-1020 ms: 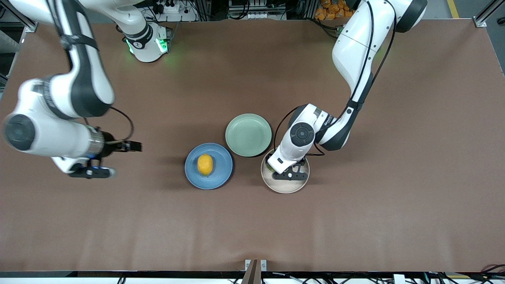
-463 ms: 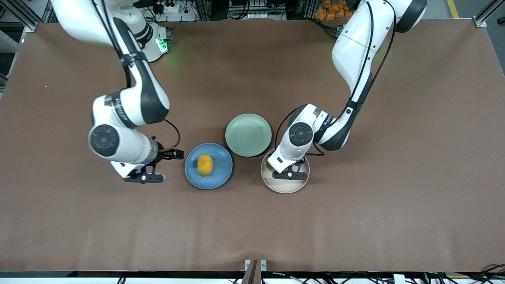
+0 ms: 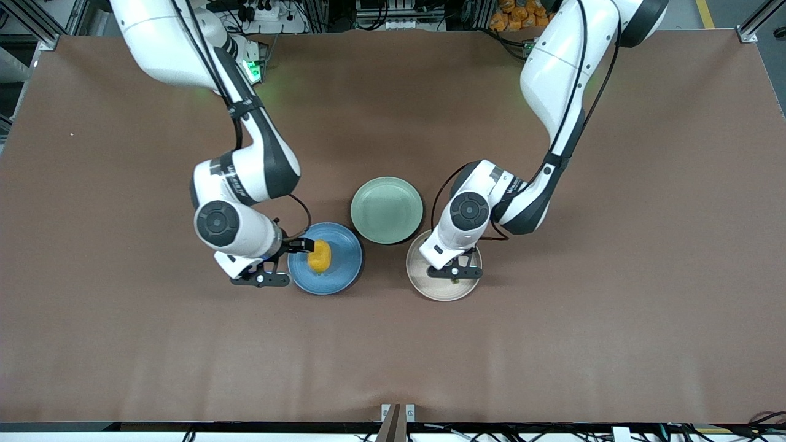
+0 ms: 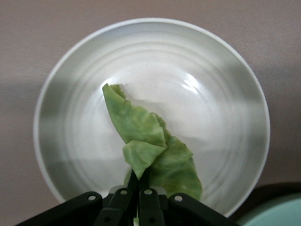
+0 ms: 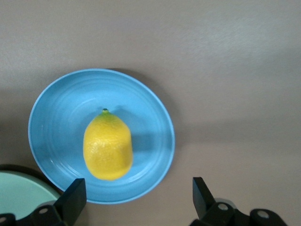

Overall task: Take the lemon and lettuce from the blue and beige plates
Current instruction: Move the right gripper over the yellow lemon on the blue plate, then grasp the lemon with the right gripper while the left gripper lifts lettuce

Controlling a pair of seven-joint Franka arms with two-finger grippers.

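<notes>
A yellow lemon [image 3: 319,256] lies on the blue plate [image 3: 344,273]; it also shows in the right wrist view [image 5: 108,146] on that plate [image 5: 51,113]. My right gripper [image 3: 261,280] is open and empty, above the plate's edge toward the right arm's end, beside the lemon [image 5: 138,197]. My left gripper [image 3: 455,272] is over the beige plate [image 3: 430,288]. In the left wrist view it [image 4: 139,184] is shut on a green lettuce leaf [image 4: 150,141] that hangs over the beige plate [image 4: 225,84]. In the front view the hand hides the lettuce.
An empty green plate [image 3: 387,210] sits between the two plates, farther from the front camera; its edge shows in the right wrist view [image 5: 19,194]. The brown table [image 3: 552,344] spreads wide around the plates.
My right arm has swung in from the right arm's end of the table to the blue plate. My left gripper has shifted slightly, and the lettuce no longer lies at the beige plate's edge.
</notes>
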